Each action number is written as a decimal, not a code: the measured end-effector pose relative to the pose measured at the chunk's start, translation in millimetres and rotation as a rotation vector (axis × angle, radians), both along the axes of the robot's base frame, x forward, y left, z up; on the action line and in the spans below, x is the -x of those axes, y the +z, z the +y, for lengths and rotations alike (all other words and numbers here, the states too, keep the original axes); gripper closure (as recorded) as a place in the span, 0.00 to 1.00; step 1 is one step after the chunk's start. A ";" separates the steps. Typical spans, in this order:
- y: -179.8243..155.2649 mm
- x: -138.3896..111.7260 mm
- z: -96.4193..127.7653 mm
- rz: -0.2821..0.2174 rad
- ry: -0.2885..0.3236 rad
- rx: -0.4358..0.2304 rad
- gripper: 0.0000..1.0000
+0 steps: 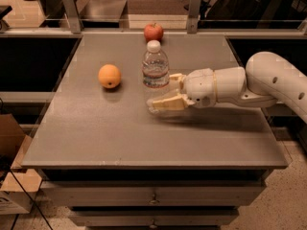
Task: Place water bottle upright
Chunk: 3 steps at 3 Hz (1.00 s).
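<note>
The water bottle [155, 66] stands upright on the counter [96, 128], between the orange [109, 75] and the tool [162, 91]. An apple [153, 31] lies behind it. The tool's fingers are apart and hold nothing, just beside the bottle's lower part.

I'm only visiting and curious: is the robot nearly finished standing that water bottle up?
It looks nearly done. The water bottle stands upright on the table, cap on top. The gripper holds nothing: it sits right beside the bottle's base with its fingers spread, not clamped on it. What is probably left is drawing the arm away without knocking the bottle over.
</note>
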<state>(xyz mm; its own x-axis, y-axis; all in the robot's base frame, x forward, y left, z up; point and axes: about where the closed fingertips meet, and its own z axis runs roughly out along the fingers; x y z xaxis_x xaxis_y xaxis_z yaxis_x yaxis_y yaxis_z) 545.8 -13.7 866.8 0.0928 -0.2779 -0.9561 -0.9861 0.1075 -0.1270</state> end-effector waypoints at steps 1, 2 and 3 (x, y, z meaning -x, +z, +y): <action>-3.6 0.9 0.2 0.009 -0.006 -0.008 0.13; -4.1 1.3 -0.3 0.011 -0.010 -0.009 0.00; -4.0 1.5 -0.4 0.012 -0.010 -0.010 0.00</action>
